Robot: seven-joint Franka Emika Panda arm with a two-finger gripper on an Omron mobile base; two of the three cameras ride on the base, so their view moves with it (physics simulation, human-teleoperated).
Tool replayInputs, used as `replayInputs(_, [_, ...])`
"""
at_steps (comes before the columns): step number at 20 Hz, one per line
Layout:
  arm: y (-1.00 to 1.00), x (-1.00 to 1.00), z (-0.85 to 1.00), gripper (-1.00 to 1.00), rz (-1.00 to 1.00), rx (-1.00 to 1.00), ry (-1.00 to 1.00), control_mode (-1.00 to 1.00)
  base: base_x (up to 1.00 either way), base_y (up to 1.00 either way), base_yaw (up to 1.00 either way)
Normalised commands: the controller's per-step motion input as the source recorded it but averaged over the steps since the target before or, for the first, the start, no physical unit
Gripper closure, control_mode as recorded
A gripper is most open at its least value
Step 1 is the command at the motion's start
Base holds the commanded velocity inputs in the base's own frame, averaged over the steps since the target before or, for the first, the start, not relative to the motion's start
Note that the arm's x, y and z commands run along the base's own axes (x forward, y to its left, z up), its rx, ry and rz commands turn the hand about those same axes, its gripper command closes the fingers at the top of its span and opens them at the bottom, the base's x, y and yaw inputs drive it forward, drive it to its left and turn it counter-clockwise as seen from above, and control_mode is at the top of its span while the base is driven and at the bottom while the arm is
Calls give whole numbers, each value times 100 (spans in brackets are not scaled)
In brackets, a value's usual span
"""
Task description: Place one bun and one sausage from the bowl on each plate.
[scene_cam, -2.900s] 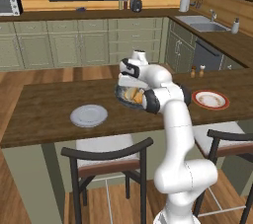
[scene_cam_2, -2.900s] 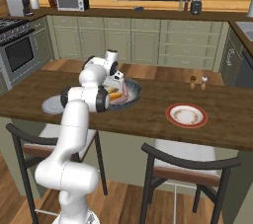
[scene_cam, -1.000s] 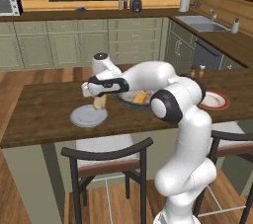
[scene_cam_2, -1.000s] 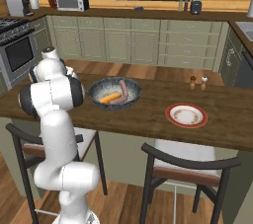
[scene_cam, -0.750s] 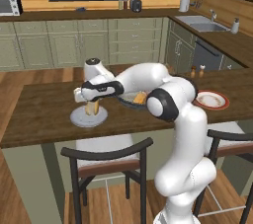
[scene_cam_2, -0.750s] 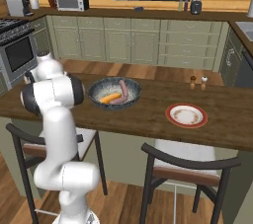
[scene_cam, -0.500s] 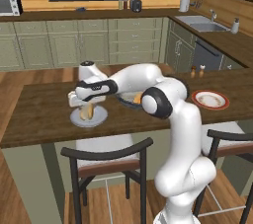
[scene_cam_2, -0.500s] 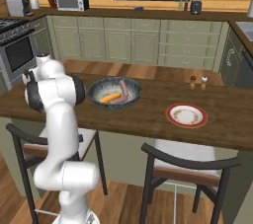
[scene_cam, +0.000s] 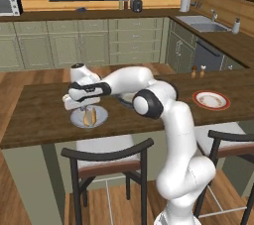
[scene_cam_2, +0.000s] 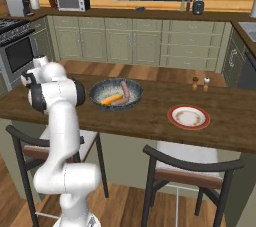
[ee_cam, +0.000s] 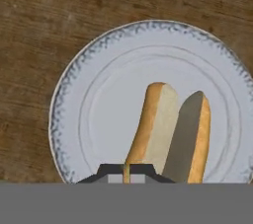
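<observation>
In the left base view my gripper [scene_cam: 87, 110] hangs low over the light grey plate [scene_cam: 101, 115] at the left of the counter. It is shut on a yellow-orange bun [scene_cam: 89, 118], whose lower end reaches the plate. In the hand view the bun [ee_cam: 155, 124] runs out from between my fingertips [ee_cam: 109, 170] over the grey plate [ee_cam: 99, 99]. The speckled bowl [scene_cam_2: 102, 88] sits mid-counter and holds the other bun [scene_cam_2: 110, 99] and two sausages [scene_cam_2: 125, 89]. To the right lies the white plate with the red-orange rim [scene_cam_2: 175, 110], bare; it is also in the left base view [scene_cam: 199, 94].
Two small shakers [scene_cam_2: 200, 82] stand at the counter's far edge, right of the bowl. Two dark stools [scene_cam: 106, 157] [scene_cam_2: 190, 163] stand against the near side of the counter. My arm stretches across the counter's left half.
The arm swung left from the bowl with the bun and lowered it onto the grey plate. The bowl and the red-rimmed plate stayed put.
</observation>
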Motion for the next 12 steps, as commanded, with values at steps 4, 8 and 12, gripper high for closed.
replayInputs(4, [0, 0, 15, -100, 0, -2, -2, -100, 0, 0, 0])
replayInputs(8, [-36, -13, 56, -100, 0, -2, 4, -100, 0, 0, 0])
replayInputs(12, [-100, -29, 6, -100, 0, 5, 0, -100, 0, 0, 0])
